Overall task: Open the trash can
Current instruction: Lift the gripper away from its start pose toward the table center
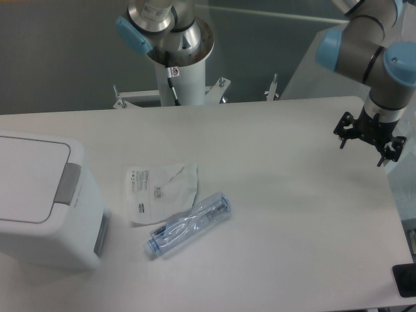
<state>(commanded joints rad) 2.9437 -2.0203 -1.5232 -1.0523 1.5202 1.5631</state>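
The trash can [39,201] is a large white boxy bin at the left edge of the table. Its flat white lid [26,175] lies shut, with the grey push tab [67,184] on its right side. My gripper [364,144] hangs over the far right of the table, well away from the trash can. Its black fingers [342,133] are spread apart and hold nothing.
A crushed clear plastic bottle [190,223] lies in the middle of the table. A flat white plastic packet [161,191] lies just behind it. The arm's base column [182,78] stands behind the far table edge. A dark object [406,279] sits at the lower right corner.
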